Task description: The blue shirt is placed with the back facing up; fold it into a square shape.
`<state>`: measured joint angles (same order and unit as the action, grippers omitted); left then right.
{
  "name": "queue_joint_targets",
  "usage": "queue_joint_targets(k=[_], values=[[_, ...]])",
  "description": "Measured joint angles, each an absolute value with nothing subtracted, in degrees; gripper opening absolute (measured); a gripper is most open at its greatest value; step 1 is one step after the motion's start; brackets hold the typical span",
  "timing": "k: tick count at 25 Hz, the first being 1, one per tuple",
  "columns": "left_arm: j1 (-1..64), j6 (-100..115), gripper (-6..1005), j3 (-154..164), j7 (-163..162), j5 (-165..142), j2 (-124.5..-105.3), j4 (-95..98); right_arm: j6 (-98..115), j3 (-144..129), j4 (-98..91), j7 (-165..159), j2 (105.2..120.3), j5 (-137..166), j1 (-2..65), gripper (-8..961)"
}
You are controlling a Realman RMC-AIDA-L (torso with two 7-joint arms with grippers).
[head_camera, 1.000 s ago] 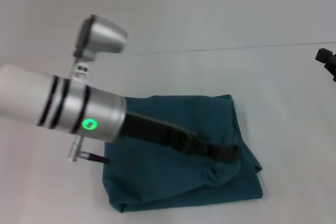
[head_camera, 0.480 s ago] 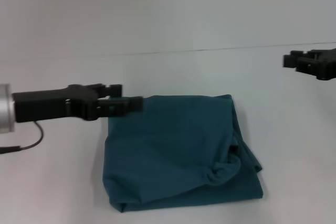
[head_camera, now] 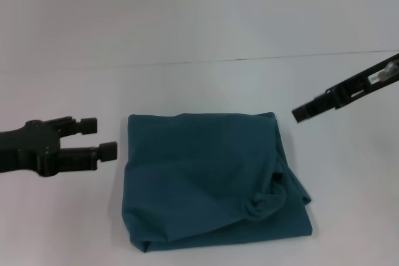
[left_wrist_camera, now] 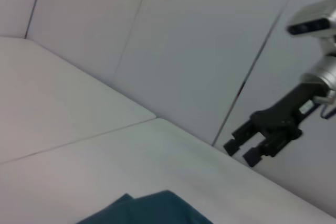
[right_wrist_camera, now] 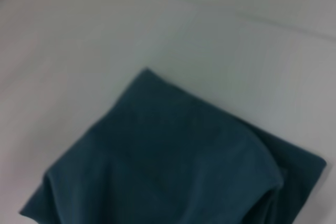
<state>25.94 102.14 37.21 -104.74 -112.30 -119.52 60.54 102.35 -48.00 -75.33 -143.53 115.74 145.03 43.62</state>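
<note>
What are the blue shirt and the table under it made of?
The blue shirt looks like soft matte knit cloth: it lies in limp folds and bunches into a rumpled knot near one corner. The table looks hard, smooth and pale, perhaps laminate; a thin seam crosses it.

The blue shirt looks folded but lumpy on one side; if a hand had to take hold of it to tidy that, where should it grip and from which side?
Probably the bunched fold on the blue shirt, near its right front corner. It stands proud of the flat layers, so the open right hand, hovering beyond that side, could pinch it from above.
</note>
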Motion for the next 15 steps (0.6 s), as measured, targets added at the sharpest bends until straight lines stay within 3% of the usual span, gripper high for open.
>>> queue_joint_targets(k=[7, 15], values=[[24.94, 103.96, 937, 34.51, -104.24, -116.10, -119.45, 60.58, 102.69, -57.11, -73.45, -147.20, 118.24, 149.99, 46.59, 766], [24.73, 103.74, 933, 35.14, -103.08, -118.50, -119.87, 60.46, 96.79, -61.61, -72.18, -151.84, 119.40, 154.13, 46.34, 819]])
